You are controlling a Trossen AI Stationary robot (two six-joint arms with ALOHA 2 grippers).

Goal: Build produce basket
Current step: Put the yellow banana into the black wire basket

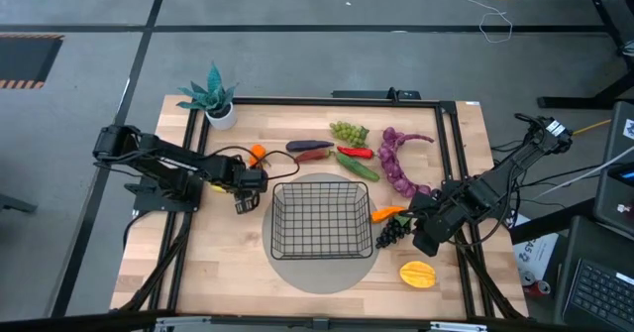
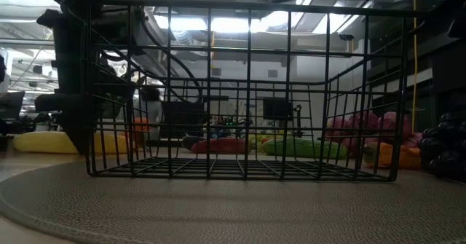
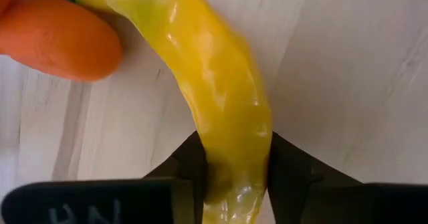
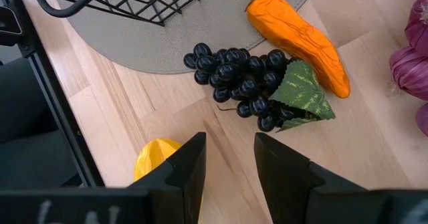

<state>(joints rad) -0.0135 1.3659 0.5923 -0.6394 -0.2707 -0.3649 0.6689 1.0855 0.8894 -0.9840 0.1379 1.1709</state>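
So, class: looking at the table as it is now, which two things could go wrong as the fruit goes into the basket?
1. The left hand pinches the yellow pepper near one end, so it may swing or slip when lifted.
2. The right hand hovers by the dark grapes, which lie against the orange pepper; a grab may push the pepper or catch only the leaf.

black wire basket [image 1: 319, 218] upright, empty on round mat — produce [image 1: 374, 154] scattered around it.
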